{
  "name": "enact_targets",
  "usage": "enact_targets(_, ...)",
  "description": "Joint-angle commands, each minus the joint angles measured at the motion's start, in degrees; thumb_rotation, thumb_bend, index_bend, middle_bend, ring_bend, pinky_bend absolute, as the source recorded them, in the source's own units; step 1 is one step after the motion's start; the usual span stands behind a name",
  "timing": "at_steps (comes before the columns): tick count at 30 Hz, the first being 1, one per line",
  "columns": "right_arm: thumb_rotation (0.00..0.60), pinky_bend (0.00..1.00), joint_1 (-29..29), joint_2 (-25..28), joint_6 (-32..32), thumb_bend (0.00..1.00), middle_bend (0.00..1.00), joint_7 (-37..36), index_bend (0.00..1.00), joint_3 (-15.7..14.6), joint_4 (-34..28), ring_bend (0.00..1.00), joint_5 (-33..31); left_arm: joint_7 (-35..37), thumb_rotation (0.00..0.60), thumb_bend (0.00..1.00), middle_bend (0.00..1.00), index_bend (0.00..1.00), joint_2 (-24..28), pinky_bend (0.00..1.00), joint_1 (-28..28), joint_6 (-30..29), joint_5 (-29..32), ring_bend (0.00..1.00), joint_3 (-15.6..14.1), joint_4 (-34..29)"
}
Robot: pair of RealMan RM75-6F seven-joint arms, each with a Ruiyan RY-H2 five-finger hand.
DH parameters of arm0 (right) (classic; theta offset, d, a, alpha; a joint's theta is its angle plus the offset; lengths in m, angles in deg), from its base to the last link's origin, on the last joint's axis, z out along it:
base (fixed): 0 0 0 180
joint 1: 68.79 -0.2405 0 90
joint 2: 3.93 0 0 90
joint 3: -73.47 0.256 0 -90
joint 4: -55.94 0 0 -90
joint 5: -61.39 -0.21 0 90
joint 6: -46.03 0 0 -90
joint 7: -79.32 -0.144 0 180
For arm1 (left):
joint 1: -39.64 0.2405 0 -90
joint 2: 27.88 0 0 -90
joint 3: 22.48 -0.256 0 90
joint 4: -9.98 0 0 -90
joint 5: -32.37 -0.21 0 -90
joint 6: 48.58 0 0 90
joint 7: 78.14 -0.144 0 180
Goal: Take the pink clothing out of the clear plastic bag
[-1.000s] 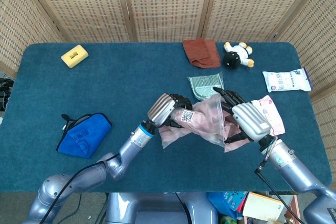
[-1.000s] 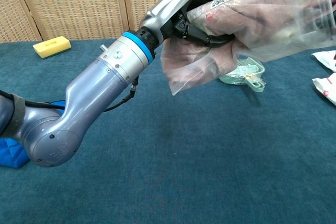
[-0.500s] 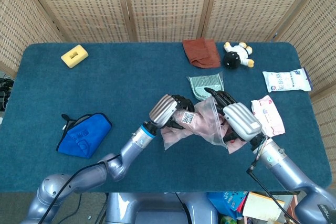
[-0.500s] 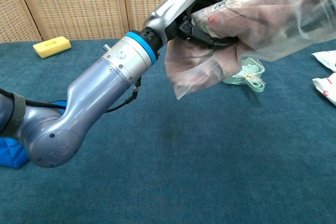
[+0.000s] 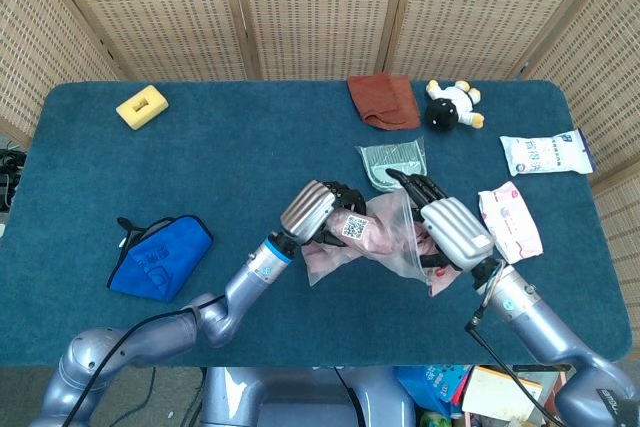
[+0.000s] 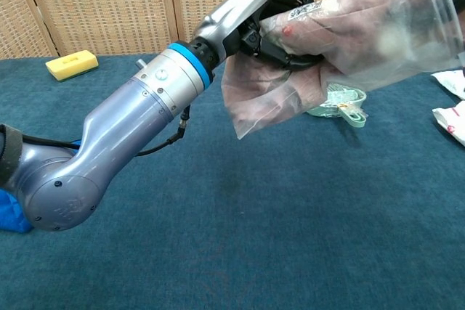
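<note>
Status: extraction not done. The clear plastic bag (image 5: 385,237) is lifted off the tabletop (image 5: 250,167), held between both hands just in front of the green packet (image 5: 390,162). The pink clothing (image 6: 341,19) is inside the bag, bunched through its middle; only a bit of it shows outside the plastic, by the right hand. Left robot hand (image 5: 318,209) is clamped on the bag's closed end, the one with the QR label (image 5: 352,227), fingers wrapped around plastic and the cloth under it; chest view shows this grip clearly, with a loose corner of bag hanging below. Right robot hand (image 5: 448,232) is at the opposite end of the bag, fingers curled into or onto the plastic there; I can't tell whether they are inside the mouth pinching cloth or only holding the film. My read: we're in the reach-in/grasp step. Left to do: get a firm pinch on the garment, pull it clear while the left holds the bag back, then separate the two. Risk: left grip pins cloth as well as bag, so the pull may drag everything.
</note>
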Motion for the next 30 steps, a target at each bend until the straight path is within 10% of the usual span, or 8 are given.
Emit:
enact_targets(1,0.6,0.0,-0.1,-0.2,-0.1,0.89,0.0,0.1,0.68,-0.1,0.0,0.0,0.0,-0.3,0.6,0.4,0.6,0.66,0.2,0.59,0.2,-0.1,0.0,0.58,-0.1,-0.2)
enact_targets(18,0.6,0.0,-2.9,-7.1,-3.9,0.89,0.0,3.4,0.68,-2.5,0.6,0.0,-0.6,-9.6,0.6,0.4,0.35,0.48,11.7,0.49,10.6,1.4,1.4,0.35,-7.8,-16.4)
enact_targets(23,0.6,0.0,-3.7,-9.8,-5.6,0.89,0.0,2.5,0.68,-3.3,3.6,0.0,-1.2,-8.4,0.6,0.4,0.0,0.03,18.9,0.01,12.2,7.4,1.2,0.0,-12.5,-22.5)
enact_targets(30,0.6,0.0,-4.1,-12.3,-8.3,0.89,0.0,-0.3,0.68,-5.7,9.8,0.0,-0.5,-9.7,0.6,0.39,0.0,0.0,25.9,0.0,14.5,8.8,0.3,0.0,-15.1,-24.8)
